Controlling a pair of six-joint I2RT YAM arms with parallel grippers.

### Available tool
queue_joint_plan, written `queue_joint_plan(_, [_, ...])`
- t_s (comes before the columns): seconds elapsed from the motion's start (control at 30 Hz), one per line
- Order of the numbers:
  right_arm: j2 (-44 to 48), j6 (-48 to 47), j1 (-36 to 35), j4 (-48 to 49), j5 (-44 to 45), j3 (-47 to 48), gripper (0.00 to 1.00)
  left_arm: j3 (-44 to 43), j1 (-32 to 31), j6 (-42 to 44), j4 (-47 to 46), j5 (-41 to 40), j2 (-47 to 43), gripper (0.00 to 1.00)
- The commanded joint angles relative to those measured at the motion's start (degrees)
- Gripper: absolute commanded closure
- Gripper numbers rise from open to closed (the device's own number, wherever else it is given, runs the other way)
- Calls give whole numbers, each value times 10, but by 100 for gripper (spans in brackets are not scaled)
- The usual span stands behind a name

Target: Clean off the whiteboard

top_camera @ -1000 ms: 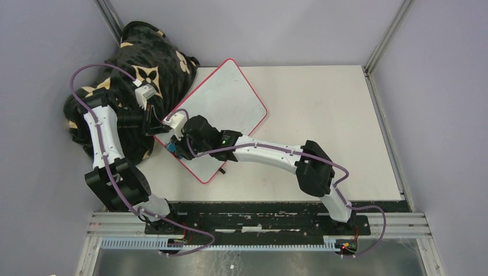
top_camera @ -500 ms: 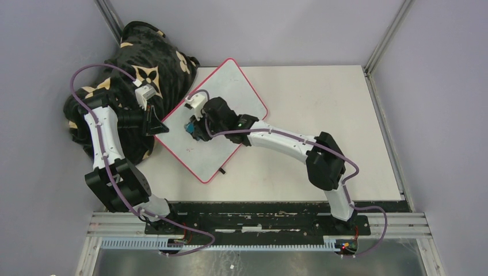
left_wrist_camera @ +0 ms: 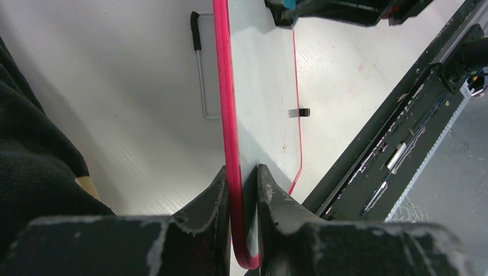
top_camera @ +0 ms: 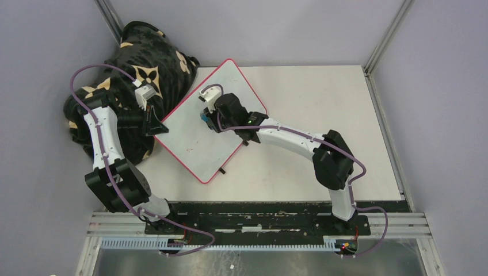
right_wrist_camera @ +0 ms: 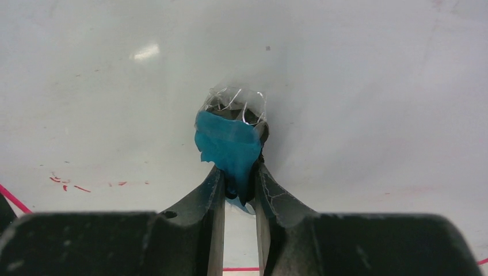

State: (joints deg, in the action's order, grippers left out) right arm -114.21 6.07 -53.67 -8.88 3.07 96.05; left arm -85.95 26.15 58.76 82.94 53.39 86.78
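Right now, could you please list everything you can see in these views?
whiteboard: one, white with a red-pink rim, set diagonally on the table's left half
red marks: a few faint traces, red, on the whiteboard
eraser: one, blue, against the whiteboard's far half
patterned cloth: one, black with tan flowers, far left corner
table: one, off-white, beneath everything
left gripper: one, black, shut on the whiteboard's left rim
right gripper: one, black, shut on the eraser
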Motion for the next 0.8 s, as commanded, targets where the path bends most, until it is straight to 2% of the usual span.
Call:
queue_joint_plan(0.0, [-7,-2,-60,10,-5,-15,99,6,-11,53,9,-56,-3,97])
queue_joint_plan(0.2, [-29,13,-111,16,-25,0,99,4,-11,51,9,-56,1,97])
queue_joint_plan(0.43, [-42,29,-134,26,-36,15,99,1,-10,49,9,-57,4,97])
queue_joint_plan(0.6, [-49,25,-127,25,-3,9,99,2,-11,49,9,-58,5,97])
queue_joint_plan(0.77, [-28,27,-86,37,18,-19,99,3,-11,50,8,-60,4,97])
